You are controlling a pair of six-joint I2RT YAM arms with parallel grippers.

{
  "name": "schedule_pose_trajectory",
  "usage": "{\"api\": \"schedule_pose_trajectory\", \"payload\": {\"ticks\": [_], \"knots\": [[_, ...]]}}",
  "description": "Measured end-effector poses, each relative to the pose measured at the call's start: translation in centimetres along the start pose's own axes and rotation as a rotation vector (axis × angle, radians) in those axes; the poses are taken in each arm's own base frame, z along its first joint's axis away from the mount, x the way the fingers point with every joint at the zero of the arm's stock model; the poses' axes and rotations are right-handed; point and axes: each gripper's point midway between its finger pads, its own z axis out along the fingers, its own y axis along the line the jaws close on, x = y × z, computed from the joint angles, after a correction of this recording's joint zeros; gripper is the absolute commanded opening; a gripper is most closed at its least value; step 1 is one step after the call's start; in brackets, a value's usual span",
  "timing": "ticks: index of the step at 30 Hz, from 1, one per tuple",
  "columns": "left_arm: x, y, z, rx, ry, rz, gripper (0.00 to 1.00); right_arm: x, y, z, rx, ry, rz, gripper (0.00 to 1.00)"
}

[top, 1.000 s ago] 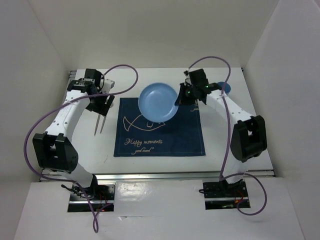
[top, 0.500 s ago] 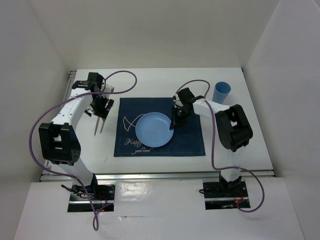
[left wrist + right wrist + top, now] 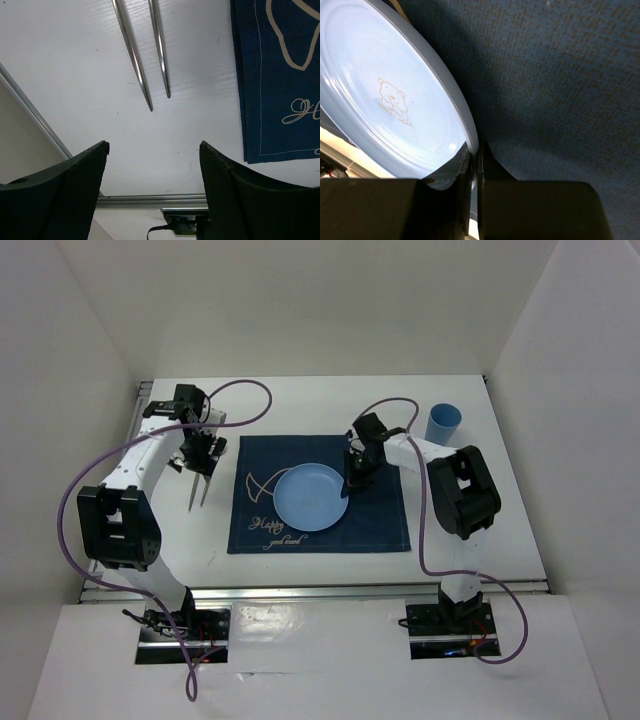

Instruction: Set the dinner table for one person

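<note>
Top view, setting: the white dinner table carries a navy placemat in the middle. A blue cup stands well apart at the far right.
Top view, plate: a blue plate sits over the placemat's centre, which I judge is where the setting needs it.
Top view, my right gripper: it is at the plate's right rim. An edge hold would let the plate go down flat.
Top view, my left gripper: it hangs above two pieces of metal cutlery lying on the table just left of the placemat.
Left wrist view: my jaws are spread wide with nothing between them. The cutlery's tips lie apart from them on bare table, beside the placemat's edge.
Right wrist view: my jaws are pinched nearly together on the plate's rim, over the cloth. A small bear drawing marks the plate. I cannot tell whether the plate rests flat.
</note>
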Motion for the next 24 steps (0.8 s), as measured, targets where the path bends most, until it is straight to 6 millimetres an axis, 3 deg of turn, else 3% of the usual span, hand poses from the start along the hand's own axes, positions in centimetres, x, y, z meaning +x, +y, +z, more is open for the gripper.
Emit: {"api": "schedule_pose_trajectory", "payload": {"ticks": [3,4,5,8,11,15,19,24], "knots": [[0.0,0.0,0.0,-0.001,-0.002,0.000,0.80,0.0,-0.1,-0.1,0.009,0.000,0.001,0.13],[0.0,0.0,0.0,-0.001,-0.002,0.000,0.80,0.0,-0.1,-0.1,0.009,0.002,0.003,0.33],[0.0,0.0,0.0,-0.001,-0.002,0.000,0.80,0.0,-0.1,-0.1,0.007,0.003,0.005,0.45],[0.0,0.0,0.0,-0.001,-0.002,0.001,0.80,0.3,-0.4,-0.2,0.024,0.013,0.004,0.68],[-0.1,0.0,0.2,-0.001,-0.005,0.001,0.78,0.2,-0.6,-0.7,0.049,0.004,0.004,0.70],[0.0,-0.1,1.4,0.004,0.014,0.012,0.63,-0.2,-0.8,-2.6,0.098,-0.034,-0.002,0.70],[-0.5,-0.3,4.4,0.016,0.066,0.038,0.57,-2.0,0.7,-6.8,0.101,-0.162,-0.027,0.70],[-2.1,-0.4,9.0,0.023,0.116,0.047,0.57,-4.0,3.1,-12.4,0.071,-0.339,-0.046,0.70]]}}
